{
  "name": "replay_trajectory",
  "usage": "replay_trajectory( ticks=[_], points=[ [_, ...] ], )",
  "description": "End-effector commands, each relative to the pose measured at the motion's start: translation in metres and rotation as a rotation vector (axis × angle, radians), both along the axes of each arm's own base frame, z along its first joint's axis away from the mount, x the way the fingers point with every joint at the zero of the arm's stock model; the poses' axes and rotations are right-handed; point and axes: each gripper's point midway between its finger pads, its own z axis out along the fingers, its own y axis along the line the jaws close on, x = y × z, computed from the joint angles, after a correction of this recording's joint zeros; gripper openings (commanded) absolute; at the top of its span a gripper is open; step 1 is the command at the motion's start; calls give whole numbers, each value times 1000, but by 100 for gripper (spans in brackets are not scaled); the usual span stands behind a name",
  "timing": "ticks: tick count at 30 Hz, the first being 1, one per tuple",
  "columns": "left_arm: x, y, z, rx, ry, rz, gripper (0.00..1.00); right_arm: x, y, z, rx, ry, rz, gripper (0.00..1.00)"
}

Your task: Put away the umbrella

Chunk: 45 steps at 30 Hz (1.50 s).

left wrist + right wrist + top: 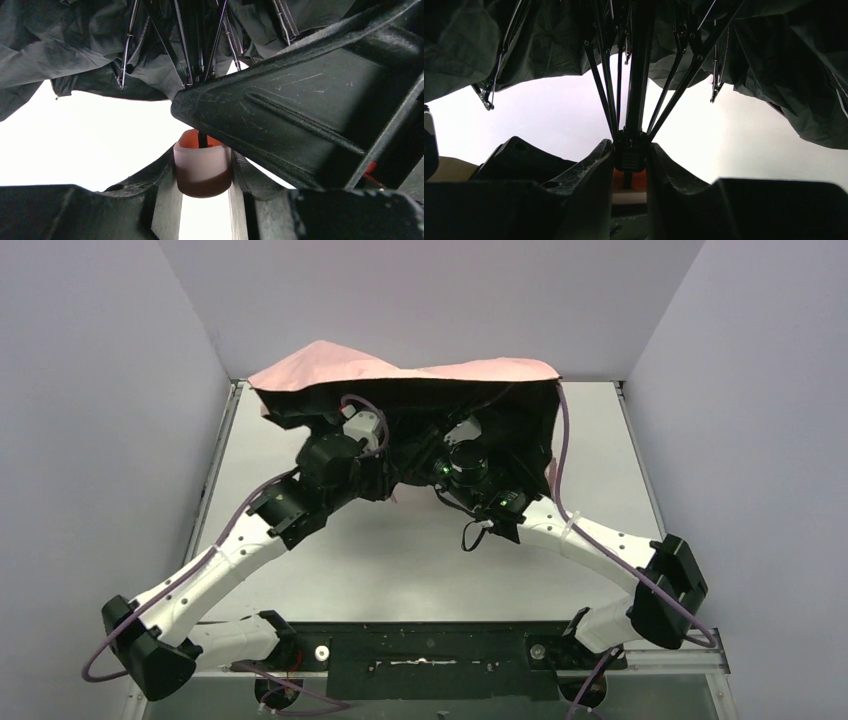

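Under umbrella (320,362) canopy | left jaws grasp pink handle (202,167) | right jaws grasp runner (630,155) | overhead hides both

Pale table (420,570); pink umbrella (400,373) spread over far end

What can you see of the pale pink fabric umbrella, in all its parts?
The pale pink fabric umbrella is partly open over the far side of the white table, its canopy crumpled, pink above and dark beneath. Thin black metal ribs fan out from a black runner on the thin black shaft. The right end effector grips that runner; the left end effector grips the short pink handle below.
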Motion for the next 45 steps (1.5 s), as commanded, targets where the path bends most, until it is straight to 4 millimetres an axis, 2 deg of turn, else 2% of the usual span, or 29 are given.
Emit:
replay_trajectory(
  ticks=[1, 7, 12, 15, 18, 20, 22, 26, 31, 35, 40, 45],
  points=[
    [-13, 39, 75, 39, -145, 145, 0, -24, 11, 93, 122, -167, 73, 0],
    [-43, 65, 106, 94, -164, 276, 0, -59, 16, 128, 174, -150, 94, 0],
    [-73, 69, 113, 112, -119, 299, 0, -84, 14, 136, 183, -86, 93, 0],
    [-81, 71, 96, 131, -56, 313, 0, -90, 11, 123, 169, -24, 87, 0],
    [-78, 64, 79, 120, -46, 318, 0, -88, 10, 95, 156, 31, 59, 0],
    [-73, 54, 62, 125, -66, 293, 0, -81, 7, 64, 127, 83, 19, 0],
    [-68, 50, 43, 146, -45, 297, 0, -74, 8, 42, 121, 129, 8, 0],
    [-57, 43, 14, 184, 4, 312, 0, -52, 11, 7, 143, 207, 15, 0],
    [-32, 44, -35, 211, 94, 335, 0, -22, 7, -23, 85, 221, 17, 0],
    [-12, 39, -50, 223, 93, 338, 0, -1, 3, -41, 64, 240, 28, 0],
    [9, 38, -66, 225, 119, 359, 0, 16, -2, -67, 34, 265, 22, 18],
    [19, 42, -86, 244, 159, 373, 0, 22, -18, -75, 19, 241, -29, 37]
  ],
)
